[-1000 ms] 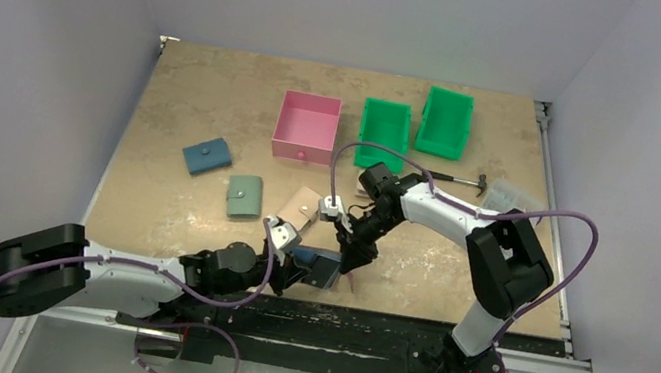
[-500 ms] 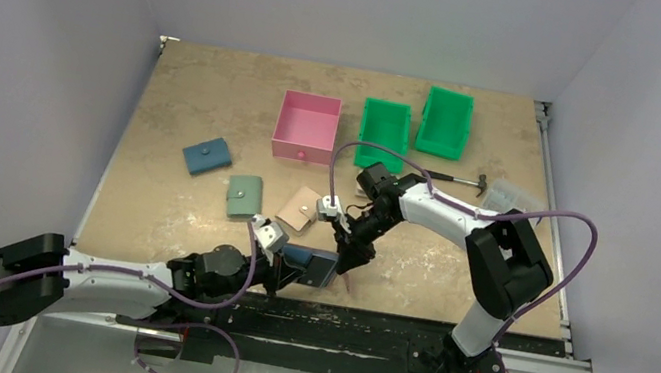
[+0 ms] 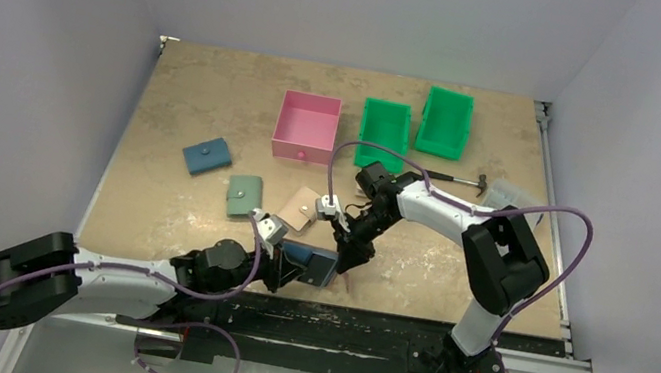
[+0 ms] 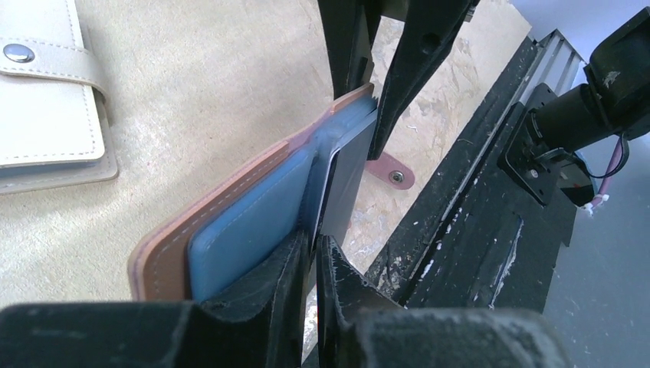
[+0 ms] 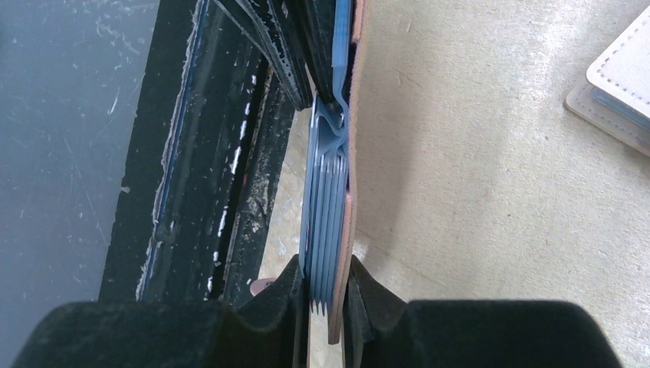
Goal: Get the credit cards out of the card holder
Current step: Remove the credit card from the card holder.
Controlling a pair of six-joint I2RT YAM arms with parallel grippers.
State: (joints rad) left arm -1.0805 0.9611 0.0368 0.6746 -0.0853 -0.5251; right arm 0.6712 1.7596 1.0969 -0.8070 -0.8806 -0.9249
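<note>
The card holder (image 3: 319, 266), reddish-brown leather with blue lining, stands on edge near the table's front edge. My right gripper (image 5: 326, 270) is shut on its far end, pinching the leather and the stacked blue pockets (image 5: 328, 199). From the opposite side my left gripper (image 4: 314, 244) meets it. Its jaws stand a narrow slit apart around the edge of a dark credit card (image 4: 346, 180) that sticks out of the blue lining (image 4: 245, 222). The snap tab (image 4: 391, 173) lies on the table beneath. Other credit cards are hidden.
A beige snap wallet (image 3: 299, 208) lies just behind the holder, with a sage green wallet (image 3: 245, 196) and a blue wallet (image 3: 207, 157) further left. At the back stand a pink box (image 3: 306, 127) and two green bins (image 3: 385, 127). A hammer (image 3: 454, 179) lies right; the black rail (image 3: 334, 321) runs in front.
My left arm drew back to the left, then edged slightly toward the holder again. Its jaws have parted a little. The right arm and the holder have barely moved.
</note>
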